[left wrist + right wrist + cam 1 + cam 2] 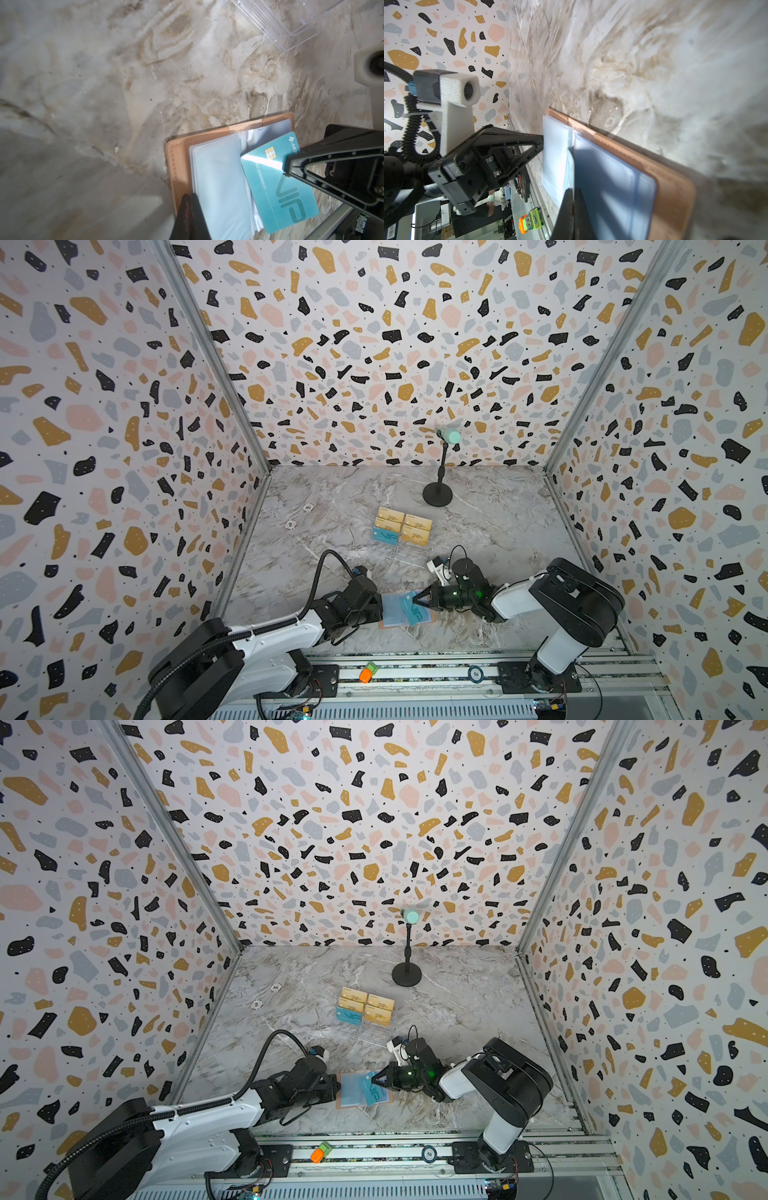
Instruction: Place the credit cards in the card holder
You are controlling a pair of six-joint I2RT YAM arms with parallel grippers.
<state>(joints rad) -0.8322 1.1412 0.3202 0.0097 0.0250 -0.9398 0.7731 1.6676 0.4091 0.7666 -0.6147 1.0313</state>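
The salmon-pink card holder [388,624] [345,1104] lies open on the marble near the front, clear sleeves up [178,158] [675,197]. A teal VIP credit card [417,614] [376,1094] [276,187] slants over its right half. My right gripper [414,602] [372,1080] [573,189] is shut on that card's edge near the chip. My left gripper [381,605] [338,1085] [191,195] is shut, its tip resting on the holder's left half where sleeve meets leather. Several gold credit cards [390,516] and one teal one [384,536] stand in the clear rack [409,553] behind.
A black stand with a mint head [437,493] rises behind the rack. Two small white discs [307,508] lie at the left back. On the front rail sit an orange-green toy [368,672] and a round chip [476,674]. Patterned walls close three sides.
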